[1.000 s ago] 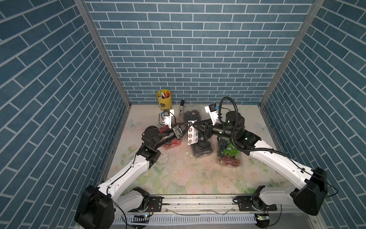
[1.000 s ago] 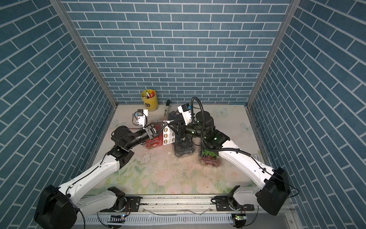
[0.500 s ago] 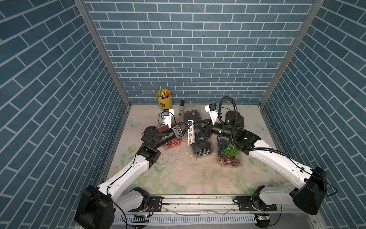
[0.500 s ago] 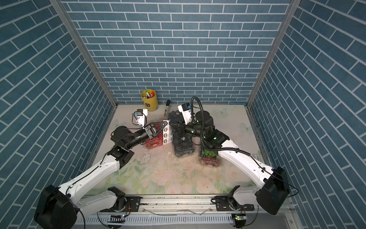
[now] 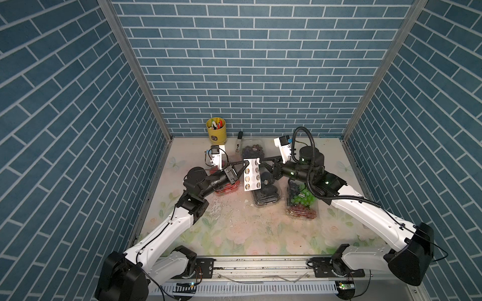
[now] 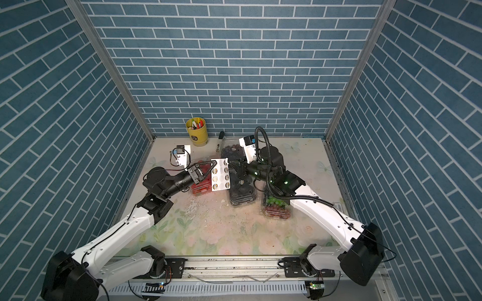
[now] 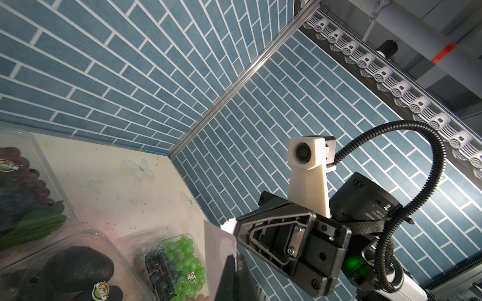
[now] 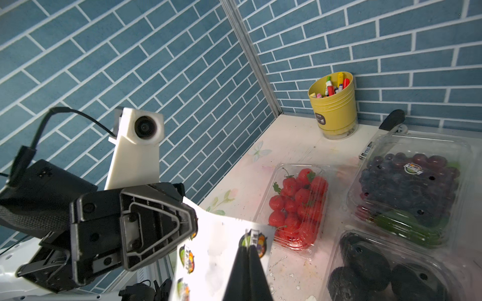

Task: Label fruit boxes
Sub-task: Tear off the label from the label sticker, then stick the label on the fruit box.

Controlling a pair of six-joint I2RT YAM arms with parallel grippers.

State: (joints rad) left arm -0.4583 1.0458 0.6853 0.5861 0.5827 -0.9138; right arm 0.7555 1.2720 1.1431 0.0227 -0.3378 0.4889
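My left gripper (image 5: pixel 245 163) is shut on a corner of the white sticker sheet (image 5: pixel 252 175) and holds it upright above the table. My right gripper (image 8: pixel 249 249) is shut on a round sticker (image 8: pixel 252 240) at the sheet's upper edge, opposite the left one. Under and around them lie the fruit boxes: cherry tomatoes (image 8: pixel 297 206), dark purple grapes (image 8: pixel 409 182), black fruit (image 5: pixel 267 191) and mixed grapes (image 5: pixel 302 200). The left arm partly hides the cherry tomato box in both top views.
A yellow pen cup (image 5: pixel 216 129) stands at the back wall, with a black-capped marker (image 5: pixel 238 142) lying beside it. Blue brick walls close in three sides. Small white scraps lie on the floral table (image 5: pixel 234 224) in front of the boxes.
My right gripper's jaws have closed at the sheet's upper edge. The sheet has shifted left and turned more towards the top cameras, and the grippers have moved slightly apart.
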